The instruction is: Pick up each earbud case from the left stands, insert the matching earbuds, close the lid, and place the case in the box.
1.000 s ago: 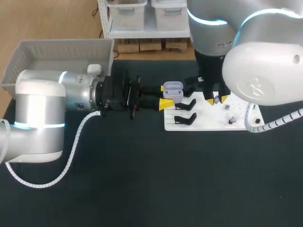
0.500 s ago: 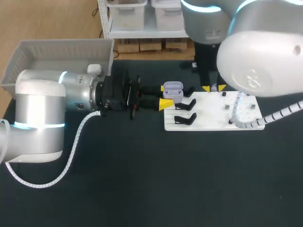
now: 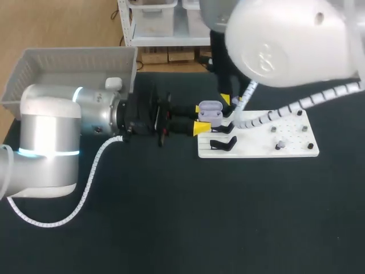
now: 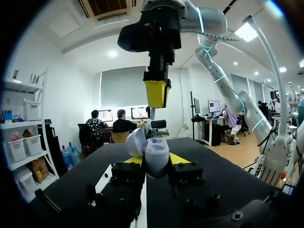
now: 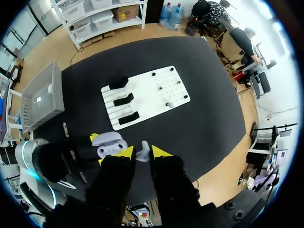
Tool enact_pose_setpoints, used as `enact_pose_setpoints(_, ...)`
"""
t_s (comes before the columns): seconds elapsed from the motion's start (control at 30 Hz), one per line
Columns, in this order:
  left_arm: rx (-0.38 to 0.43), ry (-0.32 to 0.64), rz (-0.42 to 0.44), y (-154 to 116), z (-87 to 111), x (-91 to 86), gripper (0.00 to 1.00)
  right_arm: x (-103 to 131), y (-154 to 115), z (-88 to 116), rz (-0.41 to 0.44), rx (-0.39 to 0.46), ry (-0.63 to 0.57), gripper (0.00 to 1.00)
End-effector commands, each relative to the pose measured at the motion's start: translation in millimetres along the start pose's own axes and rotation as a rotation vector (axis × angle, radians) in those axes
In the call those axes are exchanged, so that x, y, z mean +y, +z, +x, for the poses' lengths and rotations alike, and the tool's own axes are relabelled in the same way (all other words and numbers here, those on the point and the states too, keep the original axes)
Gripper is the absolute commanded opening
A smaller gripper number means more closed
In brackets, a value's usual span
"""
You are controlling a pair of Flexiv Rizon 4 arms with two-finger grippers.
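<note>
A: Two pincers; what does each grip?
B: Left pincer (image 3: 199, 117) clamps the open lavender plastic earbud case (image 3: 209, 111), lid (image 4: 135, 141) up. Right pincer (image 3: 231, 101) pinches a small pale-lavender earbud (image 5: 142, 153); the case lies just under it, slightly aside.

White-grey left arm (image 3: 50, 132) and right arm (image 3: 285, 45), cyan rings, coiled white cables, black yellow-tipped left pincer (image 4: 155, 159) and right pincer (image 5: 142, 152)
</note>
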State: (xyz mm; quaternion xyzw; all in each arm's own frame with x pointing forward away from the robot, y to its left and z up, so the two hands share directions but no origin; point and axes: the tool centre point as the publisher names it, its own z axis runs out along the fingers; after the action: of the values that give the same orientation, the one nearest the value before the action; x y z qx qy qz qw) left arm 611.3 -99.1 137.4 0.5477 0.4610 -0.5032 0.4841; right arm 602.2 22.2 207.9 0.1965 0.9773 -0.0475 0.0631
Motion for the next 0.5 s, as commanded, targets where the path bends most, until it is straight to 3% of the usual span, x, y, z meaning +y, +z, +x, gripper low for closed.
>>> enact_pose_setpoints(0.03,-0.009,-0.001,-0.015,3.1,5.2,-5.1,0.00,0.6,-2.2,0.0,0.003,0.003,0.000,0.00)
enact_pose_setpoints(0.5,-0.018,-0.003,-0.030,2.9,7.0,-5.7,0.00,0.6,-2.2,0.0,0.003,0.003,0.000,0.00)
